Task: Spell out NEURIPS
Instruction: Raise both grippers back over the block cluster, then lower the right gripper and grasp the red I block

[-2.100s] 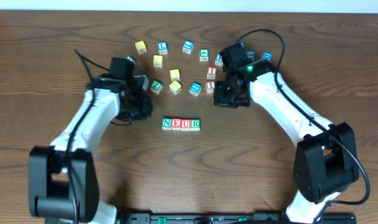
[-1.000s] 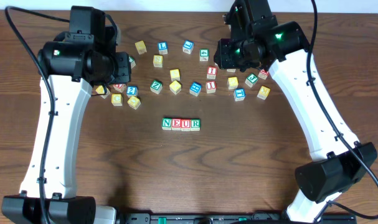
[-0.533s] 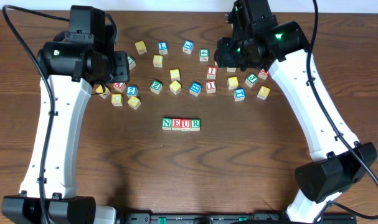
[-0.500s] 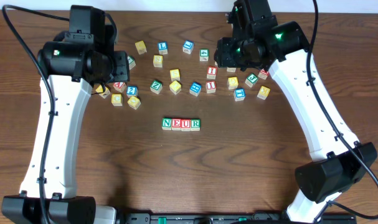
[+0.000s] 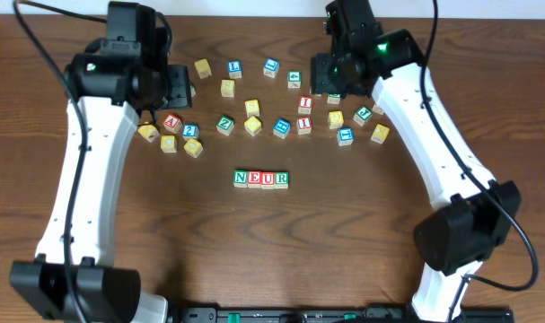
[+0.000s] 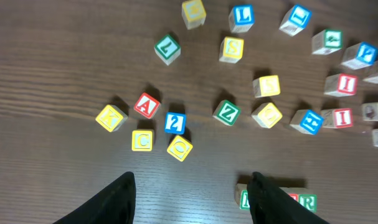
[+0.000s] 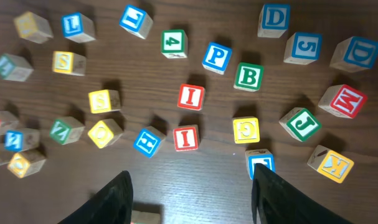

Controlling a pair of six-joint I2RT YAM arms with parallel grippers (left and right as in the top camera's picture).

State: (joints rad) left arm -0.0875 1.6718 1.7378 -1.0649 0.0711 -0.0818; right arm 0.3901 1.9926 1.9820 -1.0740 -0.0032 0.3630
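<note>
- Cubes of painted wood are what you are handling. Judge them light, rigid and sturdy, with smooth faces that may slip or spin if you catch a corner.
- Pinch each one across two opposite flat sides, square to the faces, with the letter kept upward. Cubes this light will likely skid if nudged, so come straight down.
- The left fingers (image 6: 117, 199) stand spread with nothing between them, above the left part of the scatter.
- The right fingers (image 7: 114, 199) are likewise spread and empty, above the right part.
- In the row (image 5: 261, 179) you have four cubes, N, E, U and R, touching side by side. It sits on the bench (image 5: 344, 233) well apart from the loose cubes, on the side nearer the arms' bases.
- Three letters are left to fetch: I, P and S.
- There are two red I cubes, the far I cube (image 7: 191, 96) and the near I cube (image 7: 186, 137), one behind the other.
- The far one has open bench on both flanks. The near one has a blue cube (image 7: 149, 141) just beside it, so the far one looks the easier take.
- There is one blue P cube (image 7: 218, 57), lying between the green 4 cube (image 7: 174, 43) and the green B cube (image 7: 248, 76). Both are near, so line your approach along its free sides.
- Two yellow cubes read as S, the upper S cube (image 7: 68, 61) and the lower S cube (image 7: 104, 99). The lower one has another yellow cube close beside it, and you need only one.
</note>
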